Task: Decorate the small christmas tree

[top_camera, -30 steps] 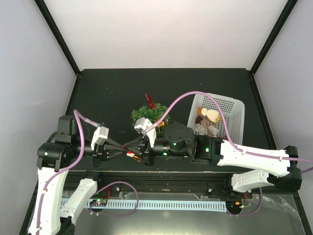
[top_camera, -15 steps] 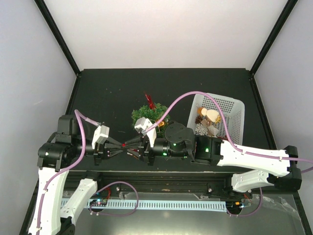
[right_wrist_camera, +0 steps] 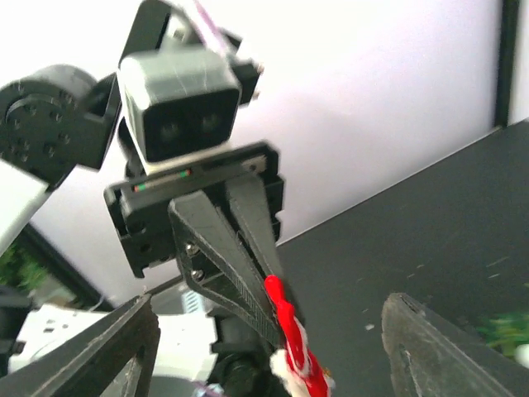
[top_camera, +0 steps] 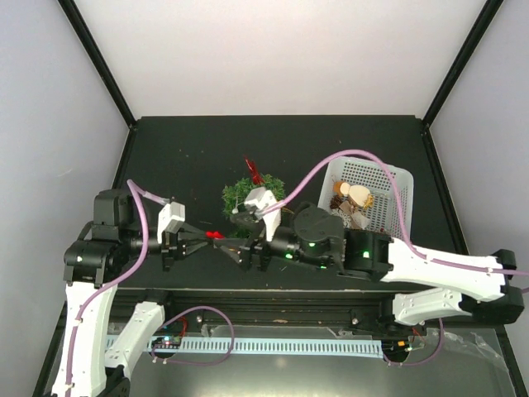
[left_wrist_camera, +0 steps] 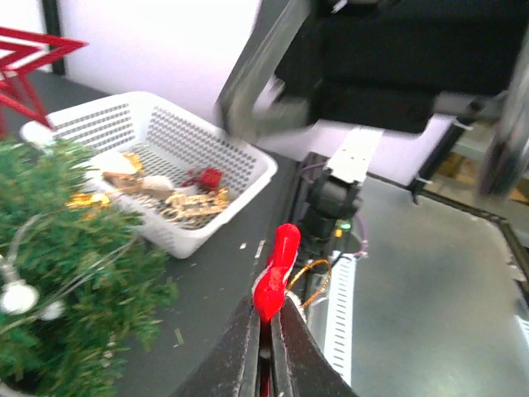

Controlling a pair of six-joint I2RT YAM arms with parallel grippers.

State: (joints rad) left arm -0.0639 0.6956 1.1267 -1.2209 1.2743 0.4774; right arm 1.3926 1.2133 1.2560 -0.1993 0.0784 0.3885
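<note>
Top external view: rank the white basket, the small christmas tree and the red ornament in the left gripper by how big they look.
1. white basket, largest
2. small christmas tree, clearly smaller, partly hidden
3. red ornament, tiny, pinched in the left gripper

Right gripper [top_camera: 230,249] backed off to the right, red ornament [top_camera: 213,236] now held by left gripper [top_camera: 202,241] alone

Robot lab test cell: black tabletop [top_camera: 182,157] center frame, plain white walls [top_camera: 273,50] with black frame posts [top_camera: 97,62] at upper corners, metal bench [top_camera: 289,376] and perforated cable rail [top_camera: 273,345] along bottom.
</note>
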